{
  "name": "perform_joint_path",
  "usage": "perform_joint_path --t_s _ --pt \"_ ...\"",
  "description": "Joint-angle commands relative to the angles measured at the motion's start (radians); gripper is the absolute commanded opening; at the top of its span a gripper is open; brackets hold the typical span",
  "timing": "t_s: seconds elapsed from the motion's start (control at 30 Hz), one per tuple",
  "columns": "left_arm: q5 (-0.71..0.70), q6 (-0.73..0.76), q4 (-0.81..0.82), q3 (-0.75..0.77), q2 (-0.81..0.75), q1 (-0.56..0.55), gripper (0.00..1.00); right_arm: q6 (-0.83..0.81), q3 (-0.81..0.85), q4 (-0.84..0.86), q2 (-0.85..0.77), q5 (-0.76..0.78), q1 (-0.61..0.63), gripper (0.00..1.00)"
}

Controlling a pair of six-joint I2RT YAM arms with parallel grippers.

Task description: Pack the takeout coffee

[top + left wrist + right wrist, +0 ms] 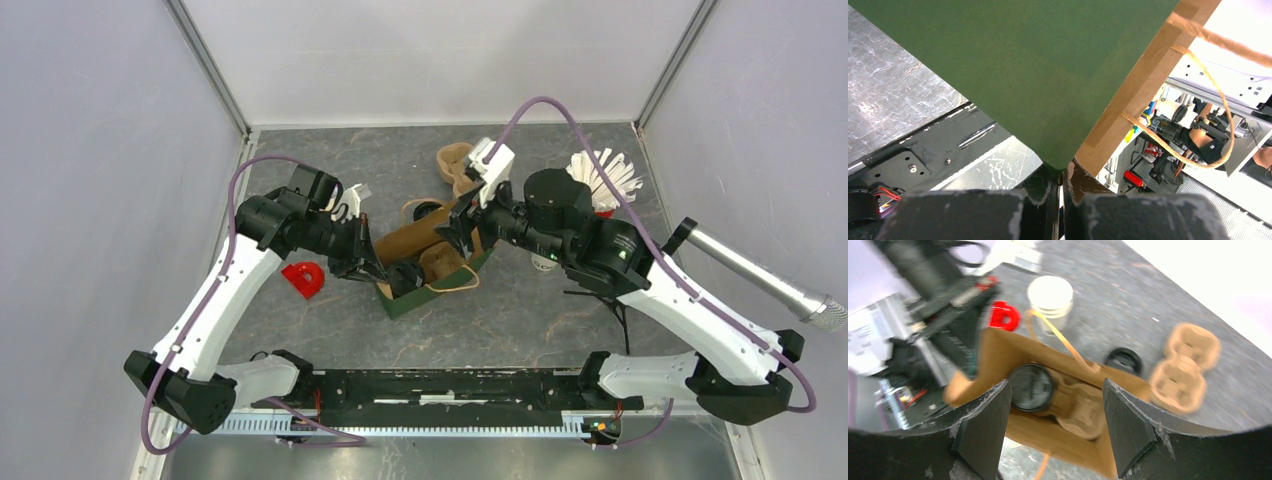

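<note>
Okay: coffee in bag, left clamped on bag, right open

Takeout coffee [1030,386] is inside the paper bag [998,352], seated in one pocket of a pulp carrier [1083,407] that also sits in the bag. Only its round black lid shows, facing the right wrist camera; the cup wall and lettering are hidden. The bag is mid-table [520,320] between the two arms, standing upright. It is green outside and brown inside, and a twine handle [1220,115] loops off the rim.

Left gripper [1063,182]: jaws pressed together on a corner of the bag's edge, green wall on one side, brown rim on the other.

Right gripper [1055,425]: fingers [988,430] spread wide with nothing between them, hovering at the bag mouth. The coffee lid shows in the gap. No contact with the bag that I can see.

Other items:
- A second carrier [1185,367] lies empty on the table beyond the bag.
- A loose black lid [1123,360] lies just beside the bag, between it and the second carrier.
- White cups [1050,295] stand behind the bag.
- A red object [1004,317] sits near the left arm.
- A red cup of straws [600,180] stands at the back by the right arm.
- A microphone [760,275] pokes in from the right edge.
</note>
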Motion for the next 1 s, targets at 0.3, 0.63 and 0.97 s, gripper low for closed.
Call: perform_joint_path --t_s 0.3,0.63,0.97 --pt "0.009 0.157 -0.030 0.035 -0.010 0.013 0.07 0.042 0.185 -0.365 0.104 0.457 -0.224 0.75" --pt "0.118 0.168 -0.037 0.013 -0.045 0.015 0.07 0.171 0.032 -0.464 0.141 0.404 -0.367 0.85" --pt "0.204 0.201 -0.046 -0.034 -0.066 0.013 0.07 0.187 -0.196 -0.385 0.123 0.355 -0.535 0.98"
